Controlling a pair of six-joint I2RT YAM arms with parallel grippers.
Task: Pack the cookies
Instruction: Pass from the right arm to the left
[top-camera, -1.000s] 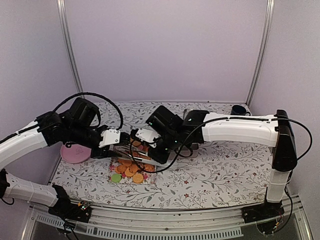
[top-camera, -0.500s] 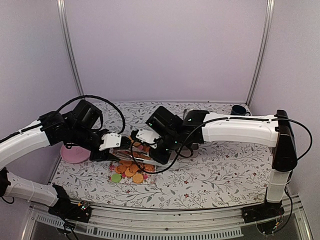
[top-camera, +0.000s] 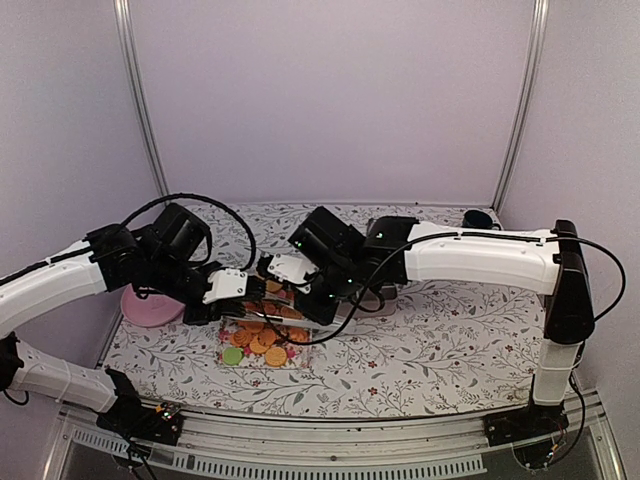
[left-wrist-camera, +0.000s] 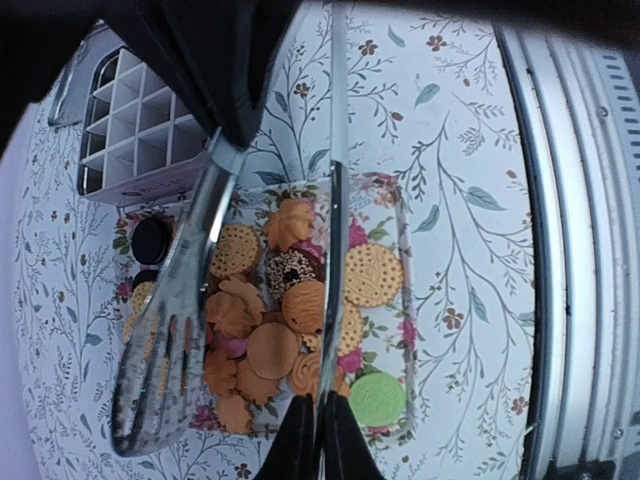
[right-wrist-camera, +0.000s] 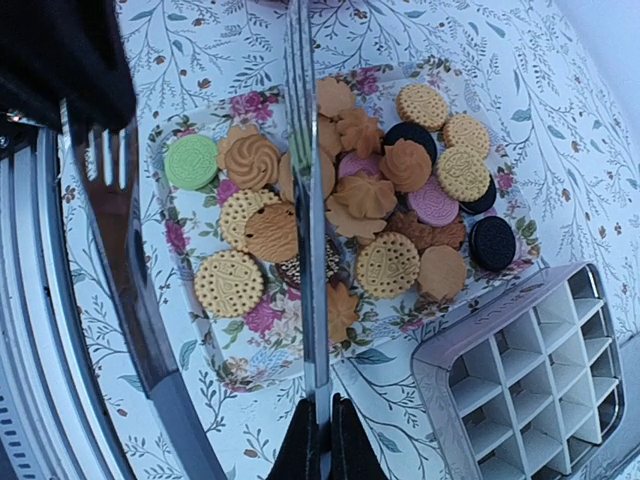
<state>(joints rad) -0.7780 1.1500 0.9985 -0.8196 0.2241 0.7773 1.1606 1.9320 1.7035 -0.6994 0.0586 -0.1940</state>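
A pink plate (top-camera: 150, 308) lies flat at 9 o'clock on the floral table (top-camera: 430, 340), just beside the left arm's wrist. The left gripper (left-wrist-camera: 318, 445) reaches toward 3 o'clock, above the tray. In its wrist view the fingers are pressed together on a metal strip (left-wrist-camera: 335, 200), seen edge-on, which runs off toward 12 o'clock over the pile. At 9 o'clock of that strip a slotted blade (left-wrist-camera: 160, 370) hangs over the tray's other side, its handle end leading up to the black body of the other gripper. Whether the two pieces join into one pair of tongs cannot be told.

The cookies (top-camera: 262, 340) lie heaped on a flower-printed tray (left-wrist-camera: 408, 300), at about 7 o'clock from the table's middle and just below both grippers. Most are orange-tan. A green cookie (right-wrist-camera: 190, 162) sits at the heap's edge, and black and pink ones lie on the opposite side.

The right gripper (right-wrist-camera: 320, 440) comes in from 3 o'clock, its fingers clamped tight on a second strip (right-wrist-camera: 305, 200), also edge-on, crossing above the pile. In its wrist view a gray grid box (right-wrist-camera: 520, 370) stands at 4 o'clock of the tray, just beside its corner. A dark cup (top-camera: 477, 218) stands at 2 o'clock, in the table's far corner.
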